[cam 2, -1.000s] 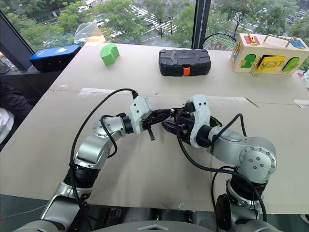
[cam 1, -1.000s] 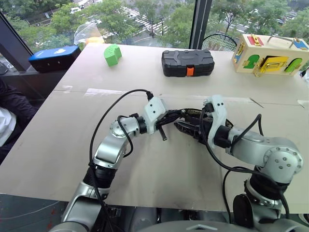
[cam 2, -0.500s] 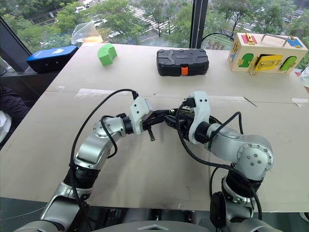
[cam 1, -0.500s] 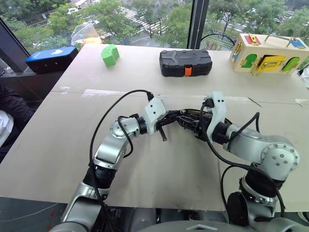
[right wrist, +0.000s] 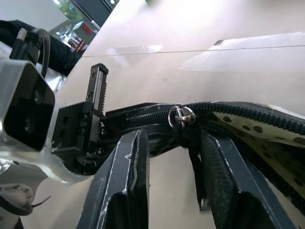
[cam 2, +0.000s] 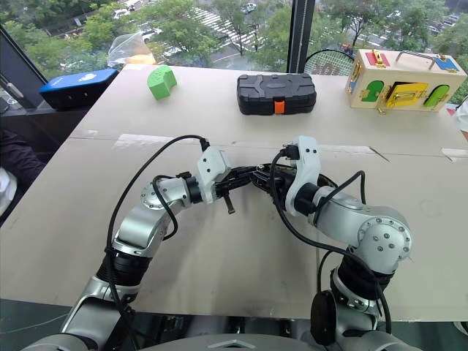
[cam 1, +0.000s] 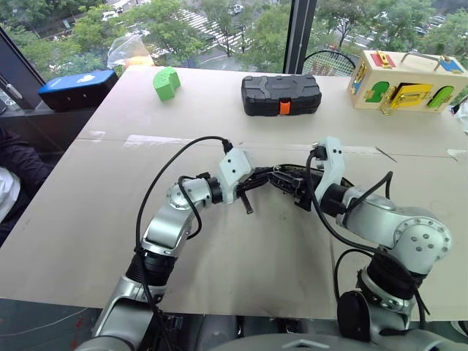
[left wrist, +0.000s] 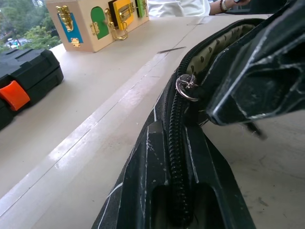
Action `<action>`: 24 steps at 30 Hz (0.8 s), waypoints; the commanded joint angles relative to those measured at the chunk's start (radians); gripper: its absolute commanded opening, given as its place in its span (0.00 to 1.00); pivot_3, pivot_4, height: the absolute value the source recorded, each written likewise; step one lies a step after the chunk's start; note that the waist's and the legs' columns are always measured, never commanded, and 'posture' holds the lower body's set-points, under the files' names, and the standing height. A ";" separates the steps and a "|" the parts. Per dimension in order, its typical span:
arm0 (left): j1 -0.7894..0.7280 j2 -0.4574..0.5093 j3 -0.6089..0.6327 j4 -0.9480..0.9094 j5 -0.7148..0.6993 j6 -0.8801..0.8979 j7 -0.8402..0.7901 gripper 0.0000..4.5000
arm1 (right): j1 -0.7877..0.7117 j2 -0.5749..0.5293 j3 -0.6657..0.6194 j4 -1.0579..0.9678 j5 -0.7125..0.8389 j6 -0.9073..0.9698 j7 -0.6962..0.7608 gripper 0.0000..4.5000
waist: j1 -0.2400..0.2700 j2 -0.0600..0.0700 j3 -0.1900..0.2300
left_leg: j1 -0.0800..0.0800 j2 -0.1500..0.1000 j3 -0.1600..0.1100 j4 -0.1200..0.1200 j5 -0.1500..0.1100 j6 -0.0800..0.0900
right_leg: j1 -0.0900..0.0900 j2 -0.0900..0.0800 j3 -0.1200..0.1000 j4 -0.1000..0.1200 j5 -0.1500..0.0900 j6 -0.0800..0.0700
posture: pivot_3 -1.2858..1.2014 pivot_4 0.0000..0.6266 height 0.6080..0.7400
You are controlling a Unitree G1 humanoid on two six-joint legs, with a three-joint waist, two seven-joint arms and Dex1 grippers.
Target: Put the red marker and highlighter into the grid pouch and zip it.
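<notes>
The grid pouch (cam 1: 281, 178) hangs stretched above the table (cam 1: 241, 256) between my two grippers. My left gripper (cam 1: 254, 184) is shut on its left end, with the closed stretch of zipper running out from between the fingers. The metal zipper slider (left wrist: 187, 87) sits where the pouch opens onto a dotted lining (right wrist: 267, 138). My right gripper (right wrist: 171, 143) is at that slider (right wrist: 180, 116), fingers open, and the black pull tab (right wrist: 195, 167) hangs between them near one finger. The red marker and the highlighter are out of view.
At the back of the table lie a black hard case with an orange latch (cam 1: 281, 93), a green block (cam 1: 167, 82) and a wooden latch box (cam 1: 406, 79). A blue case (cam 1: 80, 86) sits off the far left edge. A person's dark sleeve (cam 1: 11, 168) is at the left.
My right wrist has rolled a little at the zipper and its arm has swung slightly inward. The left gripper has kept still on the pouch.
</notes>
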 commanded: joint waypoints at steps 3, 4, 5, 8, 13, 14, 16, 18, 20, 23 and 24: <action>0.006 -0.001 0.003 -0.031 -0.010 -0.032 -0.012 0.00 | -0.017 0.029 -0.007 -0.003 0.013 -0.017 -0.021 0.35 | 0.000 0.000 0.000 | 0.000 0.000 0.000 0.000 0.000 0.000 | 0.000 0.000 0.000 0.000 0.000 0.000 | 0.52 0.24 1.00; 0.007 -0.001 0.002 -0.031 -0.009 -0.034 -0.013 0.00 | -0.017 0.031 -0.006 -0.002 0.013 -0.016 -0.022 0.35 | 0.000 0.000 0.000 | 0.000 0.000 0.000 0.000 0.000 0.000 | 0.000 0.000 0.000 0.000 0.000 0.000 | 0.52 0.24 1.00; 0.008 -0.001 0.002 -0.031 -0.008 -0.036 -0.013 0.00 | -0.017 0.032 -0.005 0.000 0.012 -0.015 -0.023 0.29 | 0.000 0.000 0.000 | 0.000 0.000 0.000 0.000 0.000 0.000 | 0.000 0.000 0.000 -0.001 0.000 0.000 | 0.52 0.24 1.00; 0.013 -0.001 0.003 -0.028 -0.006 -0.044 -0.014 0.00 | -0.016 0.029 0.001 0.002 0.011 -0.006 -0.020 0.06 | 0.000 0.000 0.000 | 0.000 0.000 0.000 0.000 0.000 0.000 | 0.000 0.000 0.000 -0.001 0.000 0.000 | 0.52 0.24 1.00; 0.021 -0.002 0.004 -0.020 -0.004 -0.057 -0.013 0.00 | -0.016 0.018 0.003 0.001 0.013 0.000 -0.015 0.02 | 0.000 0.000 0.000 | 0.000 0.000 0.000 -0.001 0.000 0.000 | 0.000 0.000 0.000 -0.002 0.000 0.000 | 0.52 0.24 1.00; 0.022 -0.002 0.004 -0.018 -0.004 -0.061 -0.013 0.00 | -0.019 0.013 0.002 0.000 0.010 -0.003 -0.015 0.02 | 0.000 0.000 0.000 | 0.000 0.000 0.000 -0.001 0.000 0.000 | 0.000 0.000 0.000 -0.002 0.000 0.000 | 0.52 0.24 1.00; 0.027 0.000 0.005 -0.013 -0.002 -0.068 -0.013 0.00 | -0.026 0.007 -0.004 0.001 0.007 -0.010 -0.020 0.02 | 0.000 0.000 0.000 | 0.000 0.000 0.000 -0.002 0.000 0.000 | 0.000 0.000 0.000 -0.002 0.000 0.000 | 0.52 0.24 1.00; 0.032 0.005 0.006 -0.007 0.004 -0.077 -0.012 0.00 | -0.031 0.003 -0.014 -0.003 0.009 -0.010 -0.026 0.02 | -0.001 0.000 0.000 | 0.000 0.000 0.000 -0.002 0.000 0.000 | 0.000 0.000 0.000 -0.002 0.000 0.000 | 0.52 0.24 1.00; 0.035 0.014 0.010 0.005 0.016 -0.091 -0.008 0.00 | -0.027 -0.007 -0.041 -0.023 0.023 0.001 -0.039 0.02 | 0.000 0.000 0.000 | 0.000 0.000 0.000 -0.002 0.000 0.000 | 0.000 0.000 0.000 -0.003 0.000 0.000 | 0.52 0.24 1.00; 0.028 0.023 0.027 0.025 0.021 -0.102 -0.002 0.00 | -0.015 -0.031 -0.085 -0.053 0.062 0.011 -0.061 0.02 | 0.000 0.000 0.000 | 0.000 0.000 0.000 -0.003 0.000 0.000 | 0.000 0.000 0.000 -0.004 0.000 0.000 | 0.52 0.24 1.00; 0.025 0.028 0.032 0.029 0.022 -0.103 0.000 0.00 | -0.005 -0.046 -0.102 -0.065 0.082 0.011 -0.070 0.02 | 0.001 0.000 0.000 | 0.000 0.000 0.000 -0.003 0.000 0.000 | 0.000 0.000 0.000 -0.004 0.000 0.000 | 0.52 0.24 1.00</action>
